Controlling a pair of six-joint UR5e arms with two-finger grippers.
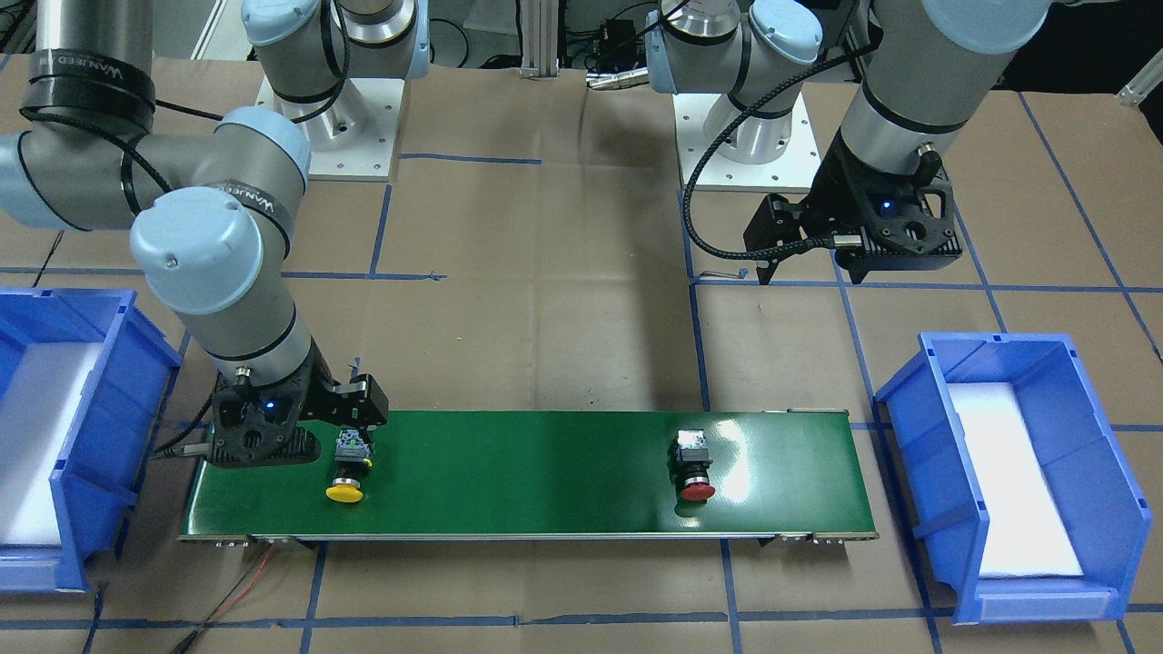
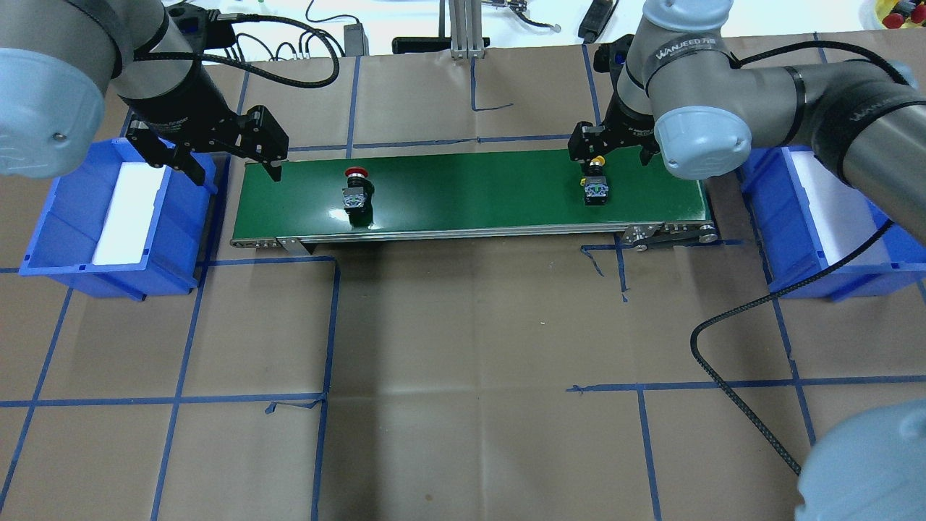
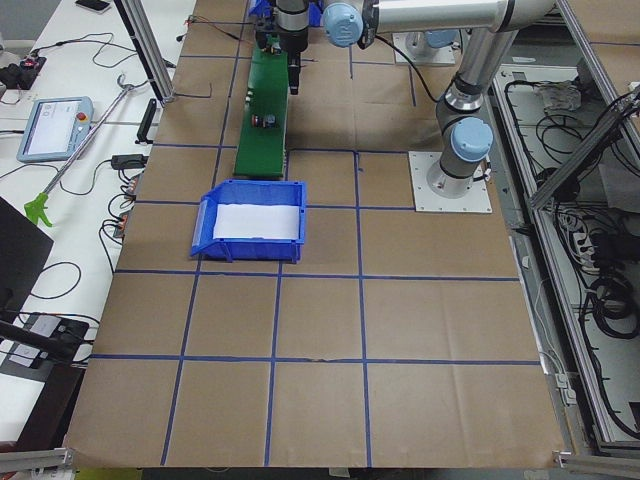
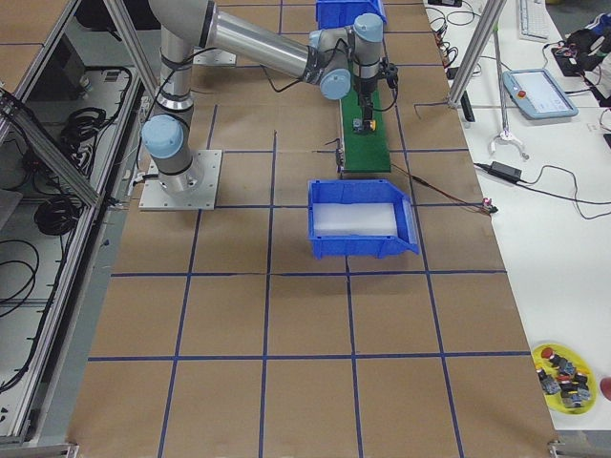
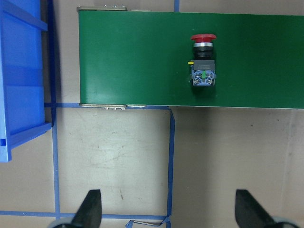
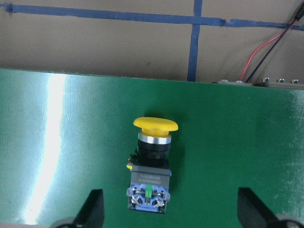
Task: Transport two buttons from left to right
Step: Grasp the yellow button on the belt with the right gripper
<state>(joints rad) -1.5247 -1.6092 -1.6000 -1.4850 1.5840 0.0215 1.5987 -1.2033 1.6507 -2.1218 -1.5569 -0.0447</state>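
Overhead exterior view: the table [image 2: 463, 340] was covered in brown paper, marked into squares by blue tape [image 2: 327, 325]. A green conveyor belt [image 2: 470, 195] lay across its far half between two blue bins, the left bin [image 2: 58, 224] and the right bin [image 2: 778, 231], each lined with a white pad. The red-capped button [image 2: 355, 194] lay on its side on the belt toward the left end, with its cap pointing away from the robot and its rear block toward it. The yellow-capped button [image 2: 595, 189] lay the same way near the right end. The left gripper [image 5: 168, 209] hung above the taped paper on the robot's side of the belt's left end, its jaws spread wide with nothing between them, well apart from the red-capped button. The right gripper [image 6: 171, 209] hung over the yellow-capped button with its jaws spread wide, one finger on either side and both clear of the button. Red and black wires [image 6: 251, 65] ran off past the belt's right end. In the side views each arm stood on a pale square base plate [image 3: 425, 200]. A white bench along the table's far side carried cables, a teach pendant [image 4: 539, 93] and a yellow dish [image 4: 584, 361] of small parts. Behind the robot, loose cables [image 4: 48, 219] lay inside an aluminium frame.
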